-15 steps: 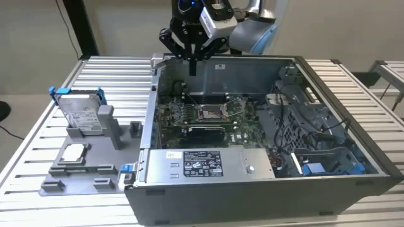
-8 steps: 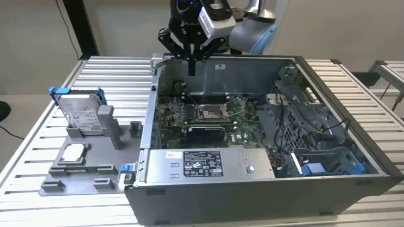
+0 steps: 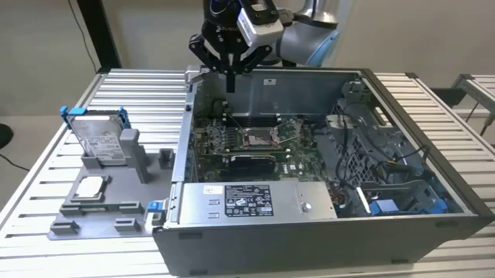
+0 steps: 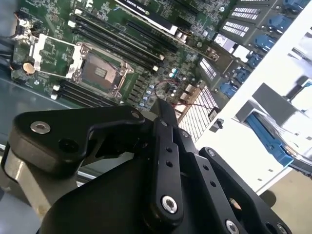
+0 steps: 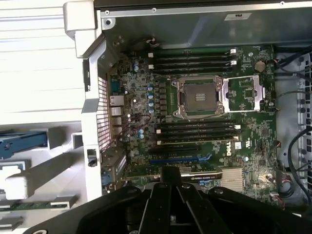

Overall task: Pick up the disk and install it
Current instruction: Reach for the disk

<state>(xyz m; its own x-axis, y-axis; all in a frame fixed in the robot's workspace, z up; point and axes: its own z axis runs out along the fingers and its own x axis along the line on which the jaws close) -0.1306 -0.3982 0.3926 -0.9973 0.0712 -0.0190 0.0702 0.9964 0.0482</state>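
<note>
The jaws are clenched on nothing, tips pressed together and pointing straight down above the rear edge of the open computer case (image 3: 309, 246). In the first wrist view the motherboard (image 5: 195, 122) lies directly below them. The disk (image 3: 99, 134) is well apart from the jaws. It stands on edge in a grey fixture (image 3: 116, 174) on the counter (image 3: 147, 92), outside the case and lower than the jaws, towards the exterior view's left of them, with the case's side wall between the two.

The pick looks not yet begun, so the step in hand is the approach. To do it well, the jaws should travel high enough to clear the case wall and spread wide before they descend. They should come straight down over the disk's top edge, midway between the ears of its blue bracket (image 3: 93, 110). Closing across the two flat faces should let it lift out of the slot without tilting. A tall grey post (image 3: 130, 147) stands just beside the disk, so that side needs room. The small square chip (image 3: 90, 187), lying flat further along the fixture, is not the target
</note>
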